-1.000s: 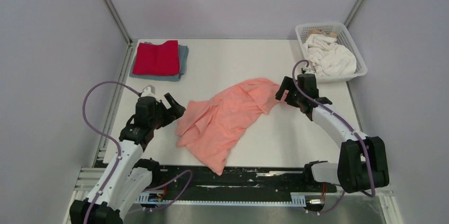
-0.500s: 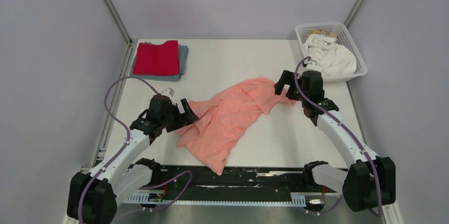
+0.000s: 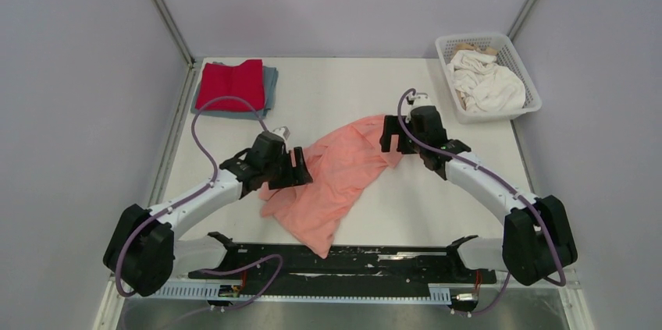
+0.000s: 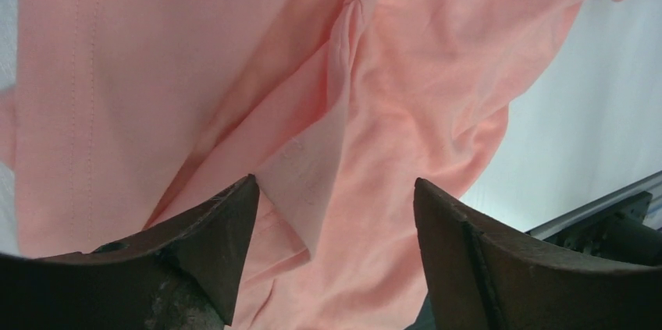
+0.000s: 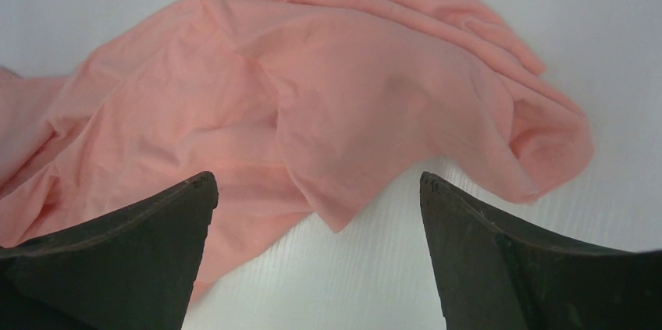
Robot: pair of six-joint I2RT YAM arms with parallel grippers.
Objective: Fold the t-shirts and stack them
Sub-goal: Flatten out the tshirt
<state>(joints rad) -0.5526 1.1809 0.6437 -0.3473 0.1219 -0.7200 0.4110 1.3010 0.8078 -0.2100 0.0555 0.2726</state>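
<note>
A salmon-pink t-shirt (image 3: pixel 336 178) lies crumpled in the middle of the table; it fills the left wrist view (image 4: pixel 328 88) and most of the right wrist view (image 5: pixel 312 104). My left gripper (image 3: pixel 300 168) is open over the shirt's left part, its fingers (image 4: pixel 211 244) apart above the creased cloth. My right gripper (image 3: pixel 392 136) is open over the shirt's upper right end, holding nothing. A folded red t-shirt (image 3: pixel 231 84) lies on a folded grey-blue t-shirt (image 3: pixel 270 80) at the back left. White t-shirts (image 3: pixel 488 84) lie in the basket.
The white mesh basket (image 3: pixel 457 100) stands at the back right corner. A black rail (image 3: pixel 351 261) runs along the table's near edge. Grey walls close in the table on three sides.
Both arms have moved inward over the pink shirt: the left gripper from the shirt's left side onto it, the right gripper leftward onto its upper right end. The shirt's right tip has not moved.
</note>
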